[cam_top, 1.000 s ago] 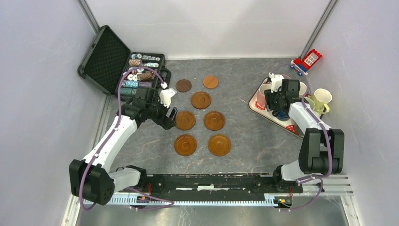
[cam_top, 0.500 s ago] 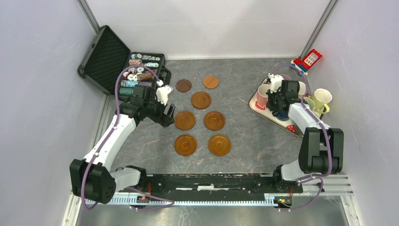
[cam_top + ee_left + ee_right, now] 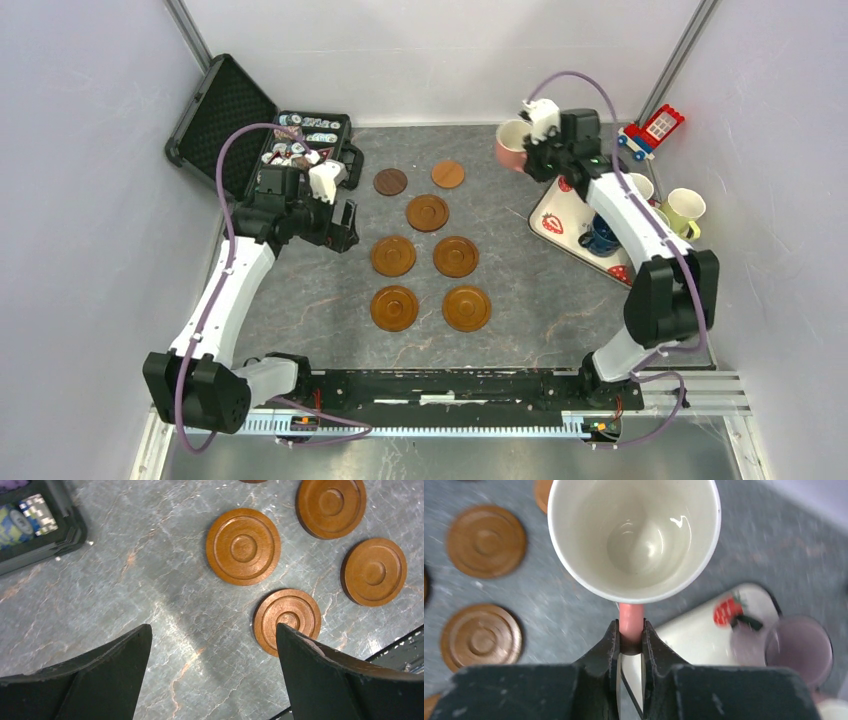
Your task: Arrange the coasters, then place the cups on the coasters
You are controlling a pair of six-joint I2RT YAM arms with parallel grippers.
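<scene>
Several round brown wooden coasters point(image 3: 427, 212) lie in a cluster mid-table, the far pair smaller: one dark brown point(image 3: 390, 181) and one orange-brown point(image 3: 448, 174). My left gripper point(image 3: 343, 224) hangs open just left of the cluster, nothing between its fingers. In the left wrist view point(image 3: 212, 630) a coaster point(image 3: 287, 620) lies by the right fingertip. My right gripper point(image 3: 532, 148) is shut on the handle of a pink cup point(image 3: 512, 143), held in the air left of the tray. The right wrist view looks into the cup's white inside point(image 3: 634, 535), jaws point(image 3: 630, 630) pinching the pink handle.
A white strawberry-print tray point(image 3: 558, 218) on the right holds a navy cup point(image 3: 602, 236); a pale cup point(image 3: 640, 186) and a cream-yellow cup point(image 3: 686, 208) stand by it. A mauve cup point(image 3: 796, 647) shows in the right wrist view. An open black case of chips point(image 3: 300, 150) is far left. A toy block point(image 3: 652, 129) sits far right.
My right gripper closed on the pink cup's handle and carried it up off the tray, toward the back and left. My left gripper drew back left from the coasters and opened wider.
</scene>
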